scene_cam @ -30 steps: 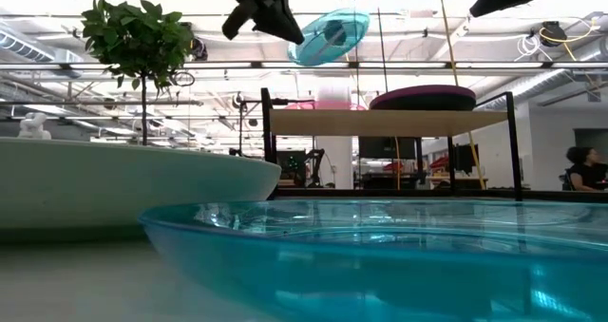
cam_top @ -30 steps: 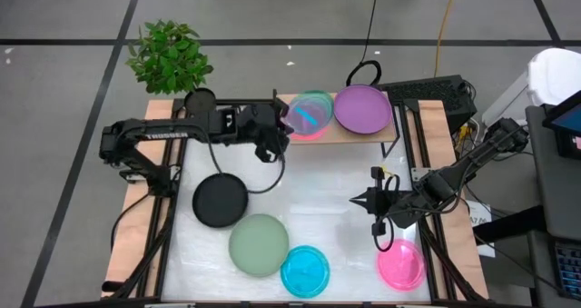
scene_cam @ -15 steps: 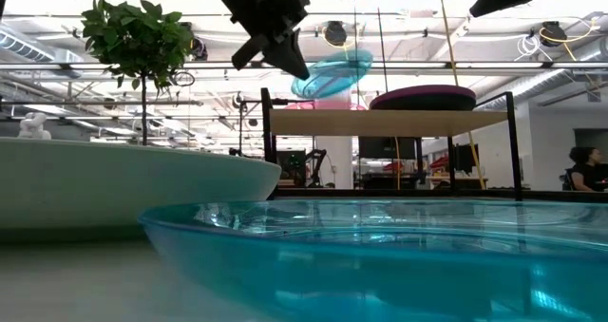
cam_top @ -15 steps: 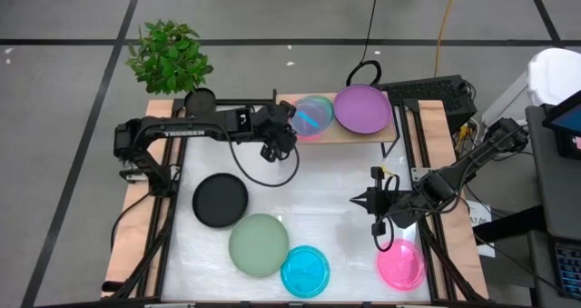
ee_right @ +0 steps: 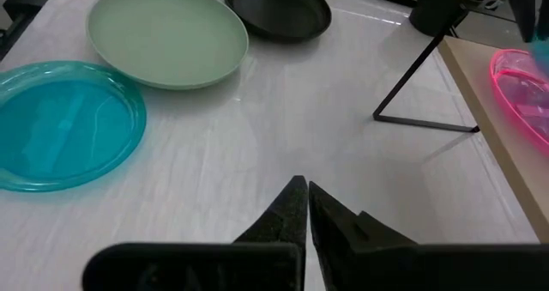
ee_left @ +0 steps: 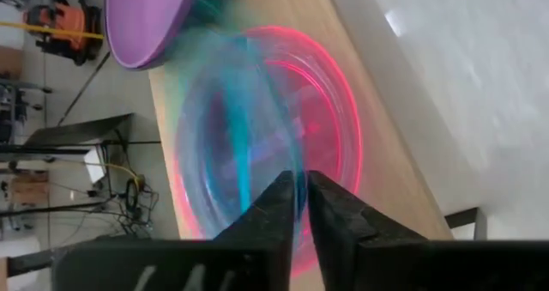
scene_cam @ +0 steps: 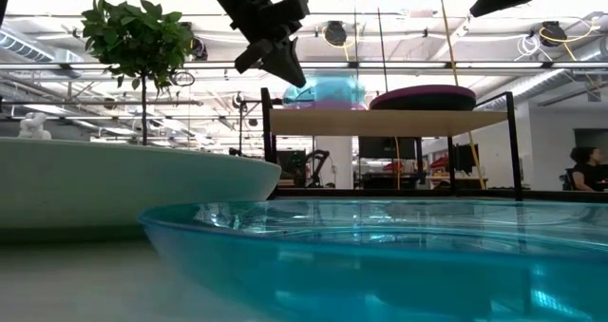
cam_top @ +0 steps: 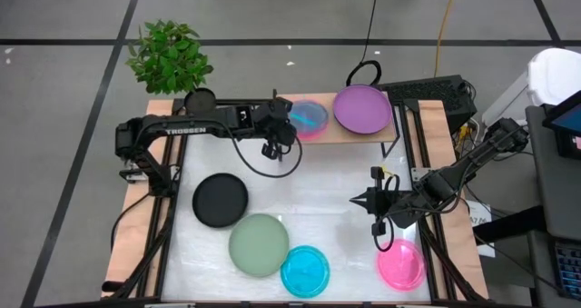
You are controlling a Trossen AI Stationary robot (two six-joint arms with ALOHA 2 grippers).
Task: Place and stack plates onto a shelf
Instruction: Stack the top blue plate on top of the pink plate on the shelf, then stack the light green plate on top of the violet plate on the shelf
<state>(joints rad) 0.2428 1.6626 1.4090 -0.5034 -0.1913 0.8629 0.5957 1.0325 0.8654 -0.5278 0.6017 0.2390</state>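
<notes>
My left gripper is at the shelf's left end, starting to open on a cyan plate that lies nearly level over a pink plate on the wood top. A purple plate rests on the shelf's right half. On the table lie a black plate, a sage green plate, a second cyan plate and a second pink plate. My right gripper hovers shut over the table's right half, touching nothing. My left gripper is letting go of the cyan plate's rim, on the side nearest the table's left. It comes slanting down from the left, as the low view shows. The plate sits about level on the pink plate.
A potted plant in a dark pot stands at the far left corner beside the shelf. The shelf's thin black leg stands on the table ahead of my right gripper. Bare white table lies between shelf and loose plates.
My left gripper has moved right toward the shelf and down, and is now starting to open. The cyan plate, held tilted above the shelf a second ago, has levelled out and come down onto the pink plate.
</notes>
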